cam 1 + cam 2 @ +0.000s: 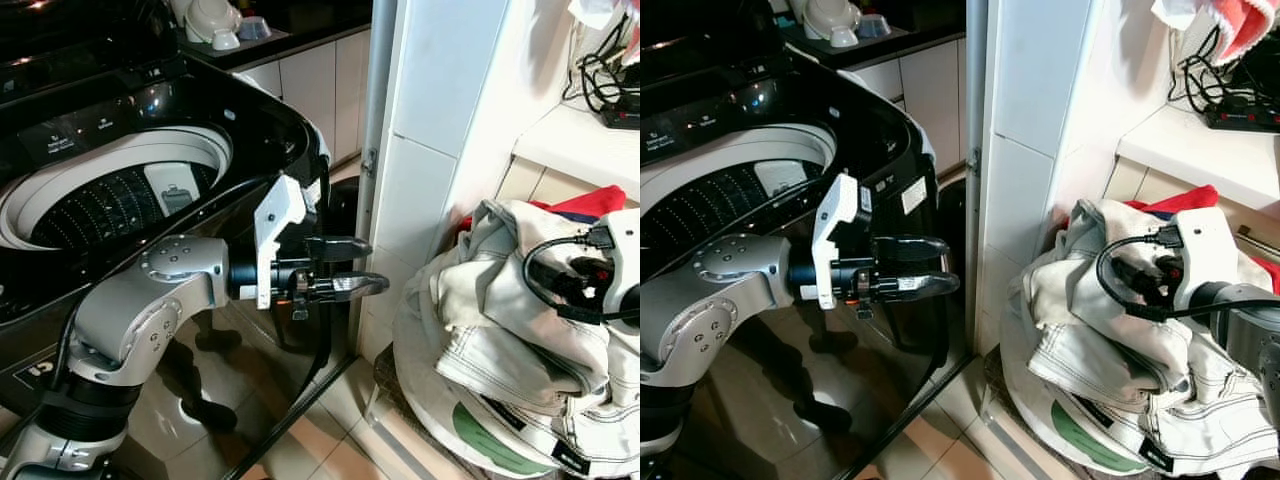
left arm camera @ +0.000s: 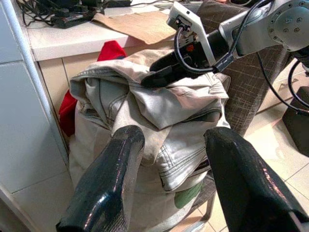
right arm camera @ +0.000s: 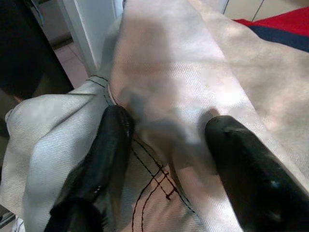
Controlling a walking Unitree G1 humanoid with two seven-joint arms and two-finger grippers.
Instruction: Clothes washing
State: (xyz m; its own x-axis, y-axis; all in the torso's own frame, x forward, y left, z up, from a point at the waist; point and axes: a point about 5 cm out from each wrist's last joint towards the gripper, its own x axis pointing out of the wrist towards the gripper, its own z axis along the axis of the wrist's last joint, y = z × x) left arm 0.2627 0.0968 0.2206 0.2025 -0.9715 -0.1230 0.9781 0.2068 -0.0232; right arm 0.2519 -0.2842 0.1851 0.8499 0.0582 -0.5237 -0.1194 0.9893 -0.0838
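Note:
A black top-loading washing machine (image 1: pixel 150 110) stands at my left with its lid up and the drum (image 1: pixel 110 195) showing. To my right a heap of cream denim clothes (image 1: pixel 500 330) lies piled, with a red garment (image 1: pixel 590 205) behind it. My left gripper (image 1: pixel 360 266) hangs open in front of the washer, pointing at the heap with nothing between its fingers. My right gripper (image 3: pixel 169 145) is down on top of the heap, open, both fingers (image 3: pixel 113 140) pressed into the cream fabric, which bulges between them. In the left wrist view the right gripper (image 2: pixel 161 70) rests on the heap's crest.
A white tiled pillar (image 1: pixel 430 150) stands between the washer and the heap. Above the clothes, a white shelf (image 1: pixel 570 135) holds a power strip and cables (image 1: pixel 610 80). Crockery (image 1: pixel 215 25) sits on a counter behind the washer. Glossy tiled floor (image 1: pixel 330 440) lies below.

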